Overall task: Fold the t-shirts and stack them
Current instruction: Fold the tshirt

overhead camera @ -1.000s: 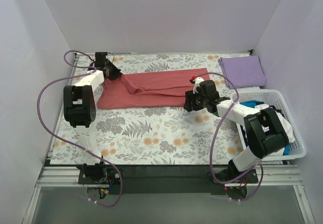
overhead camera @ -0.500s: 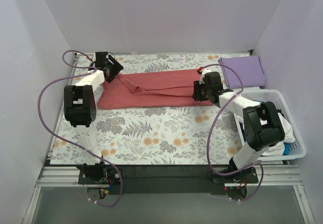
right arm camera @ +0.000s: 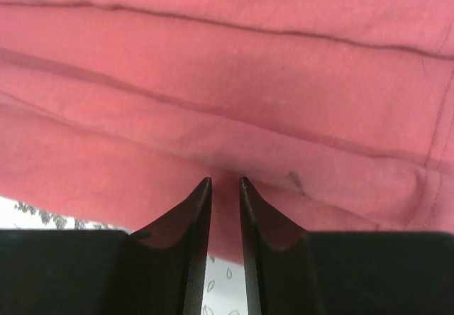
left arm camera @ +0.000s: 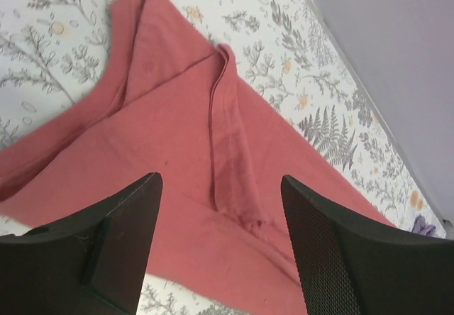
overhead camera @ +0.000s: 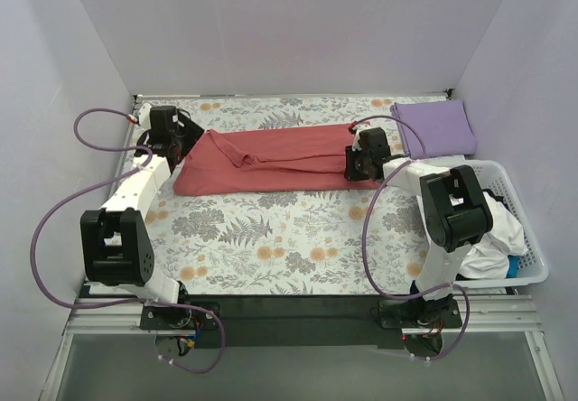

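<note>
**Fingers on the salmon-red tee: left released, right narrowing on the edge**

Left fingers [overhead camera: 183,139] are spread wide and hold nothing. They hover over the left end of the salmon-red t-shirt [overhead camera: 271,159], not touching it in the wrist view. Right fingers [overhead camera: 355,162] are drawn in to a slim gap at the shirt's right end, astride its near edge, with red cloth between the tips and a small pucker just ahead of them. Can't tell if the cloth is actually clamped.

The salmon-red t-shirt lies flat as a long folded strip across the far half of the bench [overhead camera: 271,238], on the floral cloth. The lavender t-shirt [overhead camera: 433,128] sits folded at the far right corner, just beyond the white basket [overhead camera: 533,270].

A second ago the left fingers were clenched on the shirt's left corner. Now they have let go, and the left arm has swung back toward the left edge. The right fingers were wider and sat at the shirt's near right edge. They have since moved up onto its right end and narrowed. The lavender t-shirt is unchanged.
</note>
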Available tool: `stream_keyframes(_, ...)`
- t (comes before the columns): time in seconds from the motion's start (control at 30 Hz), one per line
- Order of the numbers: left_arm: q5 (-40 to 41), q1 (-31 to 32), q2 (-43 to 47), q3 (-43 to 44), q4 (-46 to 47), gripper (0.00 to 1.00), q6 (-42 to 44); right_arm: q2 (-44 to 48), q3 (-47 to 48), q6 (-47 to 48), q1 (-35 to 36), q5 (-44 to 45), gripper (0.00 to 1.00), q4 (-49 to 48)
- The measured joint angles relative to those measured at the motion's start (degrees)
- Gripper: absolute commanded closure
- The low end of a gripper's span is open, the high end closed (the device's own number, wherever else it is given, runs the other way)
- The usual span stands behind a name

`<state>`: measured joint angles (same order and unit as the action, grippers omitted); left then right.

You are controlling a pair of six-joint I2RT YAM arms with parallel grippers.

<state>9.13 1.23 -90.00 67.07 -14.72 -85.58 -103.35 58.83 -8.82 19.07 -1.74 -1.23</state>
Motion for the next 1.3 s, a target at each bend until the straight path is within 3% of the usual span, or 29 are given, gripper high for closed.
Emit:
stream_keyframes(0.27,-1.42,0.31,6.58,-13.75,-2.93,0.34,0.31,-6.1,7.52,0.0,-2.23,1.01,0.69,0.35)
stream_keyframes(0.6,-2.1,0.39,7.41,-16.52,-5.35,0.36,2.25,-10.99,18.95,-0.04,-7.74,-1.36,0.64,1.46)
stream_keyframes(0.9,-2.43,0.39,0.13,-9.81,-4.92,0.62,1.92,2.86,4.83,-3.26,-8.28,-6.88,0.63,2.49)
stream_keyframes(1.17,-0.04,0.15,-9.81,-8.26,-5.46,0.7,1.77,4.96,-4.76,-5.2,-12.81,-9.22,0.63,3.17)
stream_keyframes(1.3,1.05,-0.2,-10.75,-7.72,-6.6,0.7,1.25,4.7,-6.45,-6.6,-14.34,-10.1,0.61,2.78)
